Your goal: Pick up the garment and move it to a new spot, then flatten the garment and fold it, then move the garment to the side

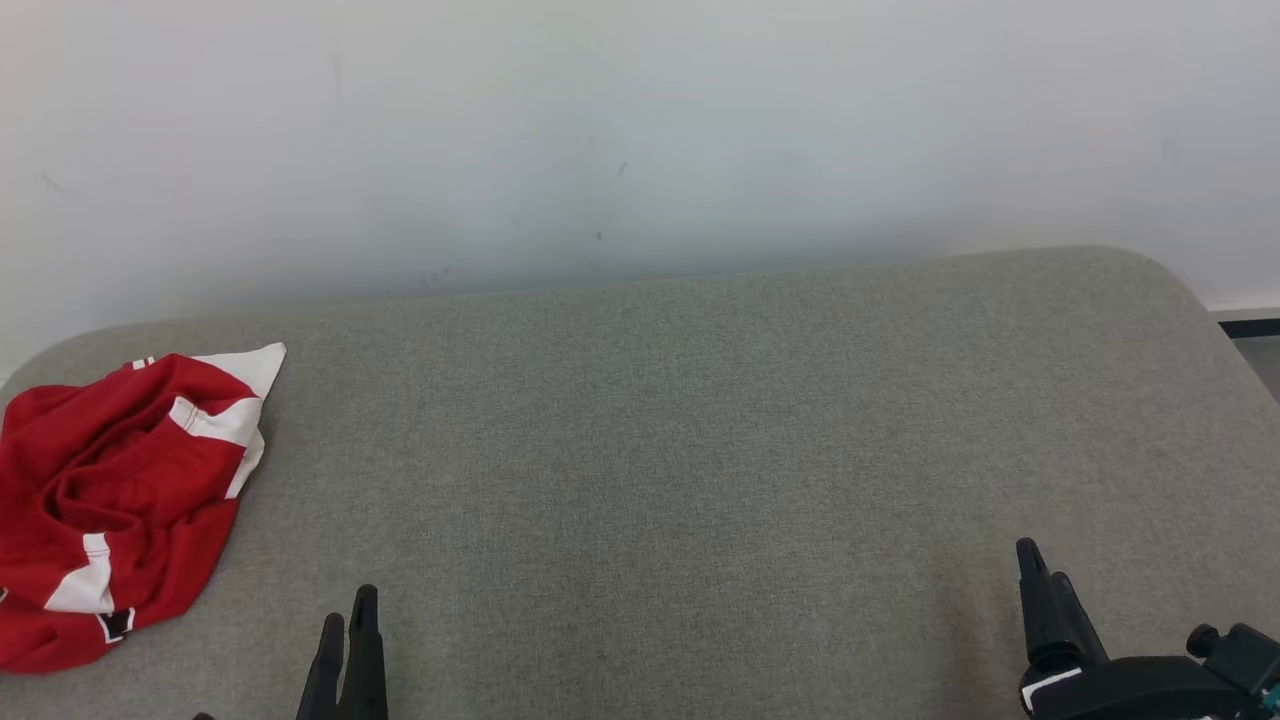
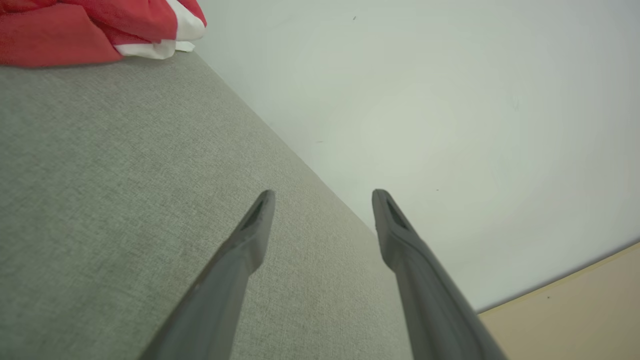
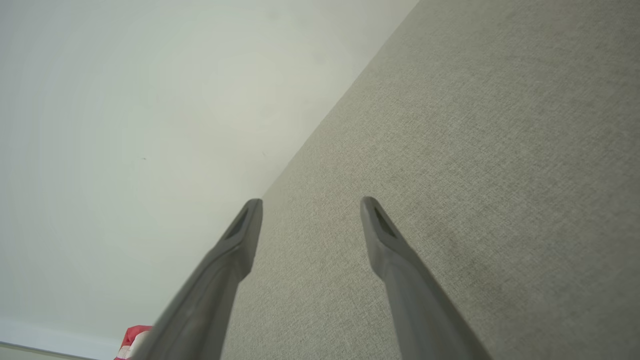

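A red garment (image 1: 115, 490) with white stripes lies crumpled at the far left of the grey fabric surface (image 1: 700, 450). Its edge is seen in the left wrist view as the garment (image 2: 90, 27) at the top left, and a small bit of the garment (image 3: 131, 340) peeks out at the bottom of the right wrist view. My left gripper (image 1: 348, 612) hovers at the front, to the right of the garment and apart from it; its jaws (image 2: 322, 197) stand open and hold nothing. At the front right my right gripper (image 1: 1040, 565) is open too (image 3: 311, 205), over bare fabric.
A pale wall (image 1: 640, 130) runs along the back edge of the surface. The surface's right end rounds off near a dark baseboard (image 1: 1250, 327). A beige upright panel shows beside the wall in the left wrist view.
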Controlling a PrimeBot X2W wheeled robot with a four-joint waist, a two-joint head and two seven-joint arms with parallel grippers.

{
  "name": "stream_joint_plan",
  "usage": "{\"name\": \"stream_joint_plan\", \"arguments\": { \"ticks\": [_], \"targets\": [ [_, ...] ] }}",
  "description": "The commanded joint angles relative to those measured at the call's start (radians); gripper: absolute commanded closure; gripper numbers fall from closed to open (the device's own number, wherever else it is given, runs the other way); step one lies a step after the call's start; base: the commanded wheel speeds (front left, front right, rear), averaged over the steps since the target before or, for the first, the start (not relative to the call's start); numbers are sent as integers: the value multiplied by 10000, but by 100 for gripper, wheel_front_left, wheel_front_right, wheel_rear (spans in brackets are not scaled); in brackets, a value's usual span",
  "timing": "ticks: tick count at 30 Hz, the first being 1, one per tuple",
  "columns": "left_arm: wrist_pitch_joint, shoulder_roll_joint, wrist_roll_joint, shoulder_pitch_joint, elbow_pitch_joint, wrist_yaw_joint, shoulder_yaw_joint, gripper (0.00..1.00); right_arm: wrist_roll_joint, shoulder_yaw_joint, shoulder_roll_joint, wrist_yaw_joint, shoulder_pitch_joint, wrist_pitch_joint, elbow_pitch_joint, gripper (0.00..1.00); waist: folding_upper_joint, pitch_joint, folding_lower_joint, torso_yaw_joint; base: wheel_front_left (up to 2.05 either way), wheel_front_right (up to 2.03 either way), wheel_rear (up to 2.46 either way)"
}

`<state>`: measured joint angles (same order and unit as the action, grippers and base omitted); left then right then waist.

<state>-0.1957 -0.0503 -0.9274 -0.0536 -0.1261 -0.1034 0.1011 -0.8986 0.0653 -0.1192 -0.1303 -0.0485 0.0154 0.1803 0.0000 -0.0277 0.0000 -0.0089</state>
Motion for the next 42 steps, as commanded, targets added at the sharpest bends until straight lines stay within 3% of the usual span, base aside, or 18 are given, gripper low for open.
{"name": "stream_joint_plan", "arguments": {
  "ticks": [1, 13, 24, 42],
  "targets": [
    [-43, -2, 169, 35, 149, 0, -63, 0, 172, 61, -59, -3, -149, 68, -139, 0, 0, 0, 0, 1, 0, 0, 0],
    [-182, -1, 2525, 243, 762, 578, 29, 0, 1706, 1022, -106, -3, -204, 555, -388, 0, 0, -93, 0, -1, 0, 0, 0],
    [-282, -24, 4154, 486, 1167, 755, 15, 0, 2926, 1448, -40, -4, -145, 961, -495, 0, 0, -207, 0, -40, 0, 0, 0],
    [-433, -200, 6080, 786, 1607, 1226, 68, 0, 4462, 2204, -16, -5, -33, 1512, -666, 0, 0, -354, 0, -93, 0, 0, 0]
  ]
}}
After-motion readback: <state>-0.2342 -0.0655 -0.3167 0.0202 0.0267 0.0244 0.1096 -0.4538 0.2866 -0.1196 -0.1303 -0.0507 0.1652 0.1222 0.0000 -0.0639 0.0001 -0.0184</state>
